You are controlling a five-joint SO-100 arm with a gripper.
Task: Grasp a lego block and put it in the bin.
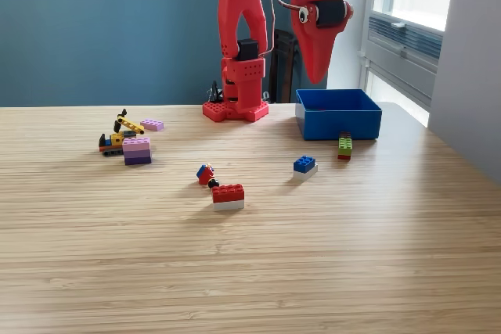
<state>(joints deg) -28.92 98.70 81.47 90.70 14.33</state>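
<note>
The red arm (249, 37) is cut off at the top edge, and its hand (317, 76) hangs above the blue bin (338, 119) with the tips pressed together, carrying nothing visible. The bin's inside is hidden by its walls. On the worktop (250, 271) a green-and-red brick stack (344, 146) touches the bin's front, with a blue-and-white lego block (304, 165) nearby, a red-and-white block (228, 195) towards the middle, and a purple block (137, 151) among small pieces at the exterior view's left.

No text, label, brand mark or number can be read anywhere here. The red arm (244, 44), the blue bin (338, 113) and the bricks on the tabletop (250, 271) show plain surfaces, though any fine print may be too small to see.
</note>
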